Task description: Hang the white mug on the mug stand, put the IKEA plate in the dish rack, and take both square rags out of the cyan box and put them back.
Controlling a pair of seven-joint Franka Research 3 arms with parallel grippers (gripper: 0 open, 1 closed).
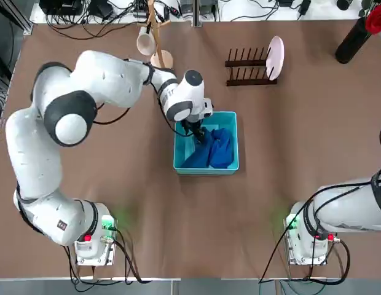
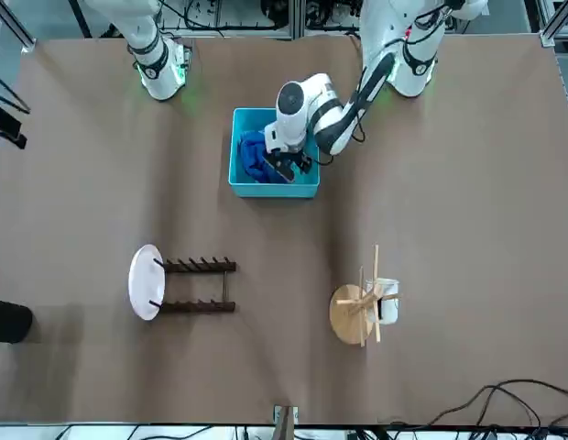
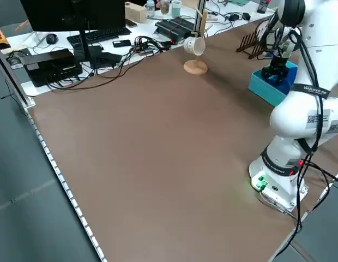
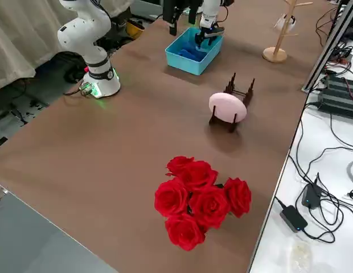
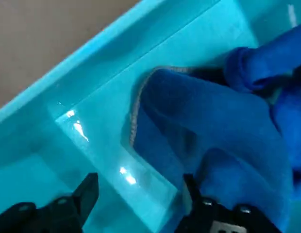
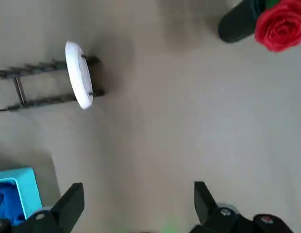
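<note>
My left gripper [image 1: 196, 130] reaches down into the cyan box [image 1: 206, 167] at the table's middle. Its fingers stand apart over the box floor, open, one finger [image 5: 192, 191] touching the folded edge of the dark-blue square rags [image 5: 213, 131]. Both rags [image 1: 218, 147] lie bunched across both halves of the box. The white mug [image 1: 144, 42] hangs on the mug stand [image 1: 158, 37] at the back. The IKEA plate [image 1: 274, 57] stands on edge at the right end of the dish rack [image 1: 249, 67]. My right gripper [image 6: 136, 204] hangs open above bare table, near its base.
A dark vase of red roses [image 4: 202, 199] stands at the table's far right corner. Cables, a keyboard and a monitor [image 3: 71, 16] crowd the bench past the far edge. Brown tabletop [image 1: 117, 203] stretches around the box.
</note>
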